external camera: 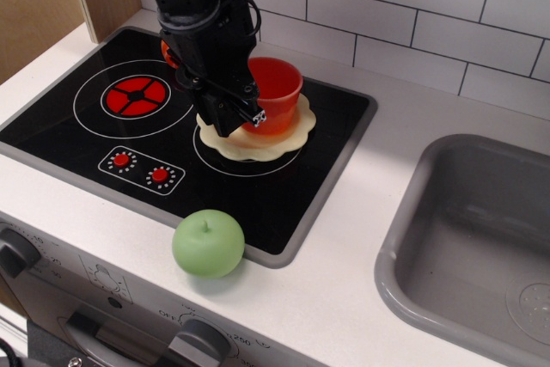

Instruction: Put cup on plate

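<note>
The red-orange cup stands upright over the middle of the cream-yellow scalloped plate, on it or just above it; I cannot tell whether it touches. The plate lies on the right burner of the black hob. My black gripper comes down from the upper left and is shut on the cup's left side, where the handle is hidden behind the fingers. The arm covers the plate's left edge.
A green apple sits at the hob's front edge. A red burner and two red dials are on the left. An orange piece peeks out behind the arm. A grey sink is at the right. A tiled wall runs behind.
</note>
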Robot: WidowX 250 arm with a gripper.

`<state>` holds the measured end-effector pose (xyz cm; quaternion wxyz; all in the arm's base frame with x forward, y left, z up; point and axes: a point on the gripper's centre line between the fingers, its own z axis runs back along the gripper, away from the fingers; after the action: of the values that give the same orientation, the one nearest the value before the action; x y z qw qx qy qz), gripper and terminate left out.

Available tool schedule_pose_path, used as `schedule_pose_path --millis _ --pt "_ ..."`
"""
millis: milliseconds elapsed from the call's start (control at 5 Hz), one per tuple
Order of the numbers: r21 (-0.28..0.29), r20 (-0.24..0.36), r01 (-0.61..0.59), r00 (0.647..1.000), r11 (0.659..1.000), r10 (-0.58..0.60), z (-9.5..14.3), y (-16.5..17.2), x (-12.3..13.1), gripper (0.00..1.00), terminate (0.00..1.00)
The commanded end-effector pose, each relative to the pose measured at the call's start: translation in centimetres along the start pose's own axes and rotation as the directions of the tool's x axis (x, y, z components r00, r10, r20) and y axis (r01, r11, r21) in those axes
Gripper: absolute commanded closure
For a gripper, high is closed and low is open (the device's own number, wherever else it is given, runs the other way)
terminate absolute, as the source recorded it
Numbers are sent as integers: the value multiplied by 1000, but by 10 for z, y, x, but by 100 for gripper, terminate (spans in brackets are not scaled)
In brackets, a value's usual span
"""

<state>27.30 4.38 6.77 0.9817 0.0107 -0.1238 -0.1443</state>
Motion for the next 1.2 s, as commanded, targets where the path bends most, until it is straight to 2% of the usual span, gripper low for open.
schedule_pose_path --millis 0,200,400,600,800,1000 --pt "44 25 -33 999 999 32 11 9 6 0 0" --pt "37 2 -83 997 996 83 23 18 6 0 0" --pt "48 19 -143 990 989 142 46 33 6 0 0" --pt "85 44 -170 985 982 167 58 49 1 0 0" --pt "65 18 -202 979 977 201 75 59 0 0 0" --pt "65 18 -202 979 977 201 75 59 0 0 0"
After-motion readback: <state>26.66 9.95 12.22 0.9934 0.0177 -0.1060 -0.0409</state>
